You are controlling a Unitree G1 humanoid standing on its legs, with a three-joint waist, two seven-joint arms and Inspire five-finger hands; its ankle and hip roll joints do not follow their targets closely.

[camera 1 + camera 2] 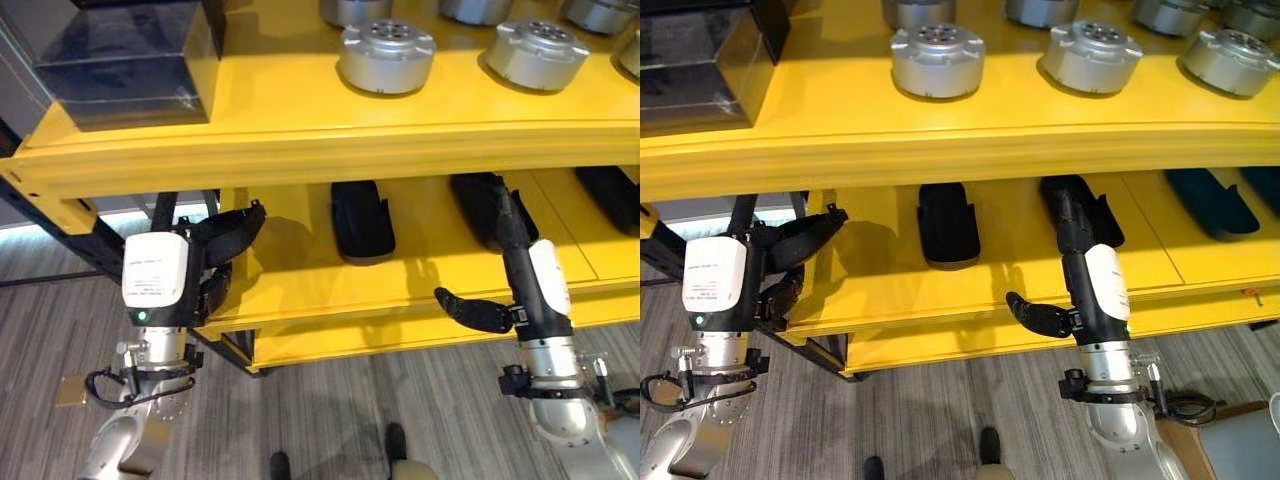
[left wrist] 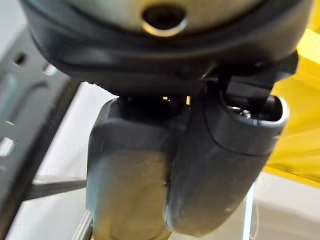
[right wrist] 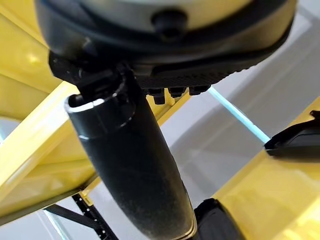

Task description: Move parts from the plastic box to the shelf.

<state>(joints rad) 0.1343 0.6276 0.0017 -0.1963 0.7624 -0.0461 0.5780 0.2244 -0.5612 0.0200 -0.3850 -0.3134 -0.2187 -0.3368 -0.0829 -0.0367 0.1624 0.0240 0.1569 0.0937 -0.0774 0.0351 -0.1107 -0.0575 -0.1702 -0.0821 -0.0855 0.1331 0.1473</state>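
Note:
A yellow shelf [image 1: 300, 150] fills the view. Several round silver metal parts [image 1: 386, 55] stand on its top level, beside a dark plastic box [image 1: 125, 60] at the left end. My right hand [image 1: 520, 245] reaches into the middle level, its straight fingers lying over a black moulded part [image 1: 1095, 205] and its thumb [image 1: 475, 310] sticking out sideways. My left hand [image 1: 225, 232] is at the shelf's left end, by the edge of the middle level. It is closed and holds a black moulded part.
More black moulded parts [image 1: 362, 220] [image 1: 610, 195] lie on the middle level. The shelf's dark frame legs [image 1: 100, 245] stand behind my left hand. A small flat cardboard piece [image 1: 70, 390] lies on the grey plank floor.

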